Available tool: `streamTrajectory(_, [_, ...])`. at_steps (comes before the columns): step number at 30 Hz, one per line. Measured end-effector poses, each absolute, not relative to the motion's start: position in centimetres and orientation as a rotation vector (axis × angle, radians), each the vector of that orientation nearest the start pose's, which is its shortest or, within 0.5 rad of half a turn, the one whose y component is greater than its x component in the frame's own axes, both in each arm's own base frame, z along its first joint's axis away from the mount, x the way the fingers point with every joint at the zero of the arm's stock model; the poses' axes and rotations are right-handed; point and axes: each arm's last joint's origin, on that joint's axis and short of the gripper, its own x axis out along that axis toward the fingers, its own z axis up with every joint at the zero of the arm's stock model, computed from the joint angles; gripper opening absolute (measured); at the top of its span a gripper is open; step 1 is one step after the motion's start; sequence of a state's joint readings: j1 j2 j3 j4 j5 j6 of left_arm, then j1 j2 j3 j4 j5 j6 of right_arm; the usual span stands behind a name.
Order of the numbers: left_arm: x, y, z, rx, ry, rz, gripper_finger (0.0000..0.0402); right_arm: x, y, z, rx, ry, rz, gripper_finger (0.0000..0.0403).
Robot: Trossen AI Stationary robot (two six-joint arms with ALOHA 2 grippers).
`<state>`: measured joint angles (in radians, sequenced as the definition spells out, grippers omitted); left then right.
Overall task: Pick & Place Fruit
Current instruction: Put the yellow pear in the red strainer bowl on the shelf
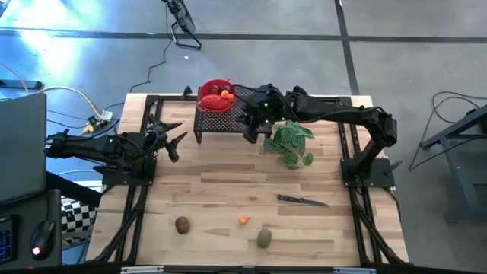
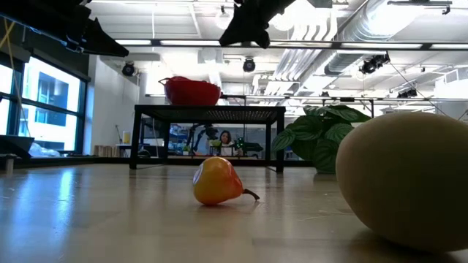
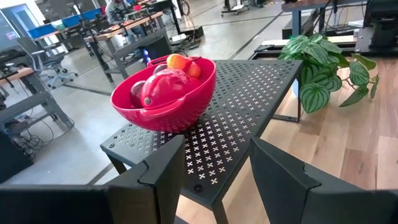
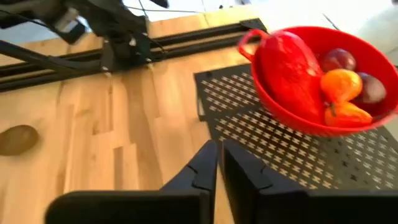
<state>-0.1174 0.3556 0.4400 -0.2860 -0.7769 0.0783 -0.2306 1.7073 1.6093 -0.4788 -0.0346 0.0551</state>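
A red bowl (image 1: pixel 215 97) sits on a black perforated stand (image 1: pixel 236 114) at the table's far side. In it (image 4: pixel 323 81) lie a red oblong fruit (image 4: pixel 287 70), two dark-red round ones and two orange pieces. On the near part of the table rest a brown oval fruit (image 1: pixel 182 224), a tiny orange one (image 1: pixel 243 220) and an olive-green oval (image 1: pixel 264 238). My right gripper (image 1: pixel 251 131) hangs shut and holding nothing over the stand's near right edge (image 4: pixel 219 163). My left gripper (image 1: pixel 172 141) is open, left of the stand, facing the bowl (image 3: pixel 214 168).
A green leafy plant (image 1: pixel 290 141) stands just right of the stand, under my right arm. A black-handled knife (image 1: pixel 303 201) lies right of centre. In the low view the orange fruit (image 2: pixel 217 181) and the olive-green oval (image 2: pixel 409 175) sit close to the camera.
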Motion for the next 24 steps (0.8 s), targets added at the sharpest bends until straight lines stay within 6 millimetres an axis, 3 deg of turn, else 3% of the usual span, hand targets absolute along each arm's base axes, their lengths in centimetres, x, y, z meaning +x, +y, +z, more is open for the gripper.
streamTrajectory(15, [10.1,0.6,25.8,0.149,0.21,0.559,0.0175,38.7,-5.5,35.4,0.161,0.494,-0.133,0.0006])
streamTrajectory(18, [10.2,0.5,25.7,0.143,0.21,0.495,0.0175,38.7,-3.9,35.1,0.265,0.52,-0.119,0.0003])
streamTrajectory(24, [10.2,0.4,25.6,0.122,0.22,0.479,0.0175,38.5,0.5,33.6,0.194,0.622,-0.154,0.0003])
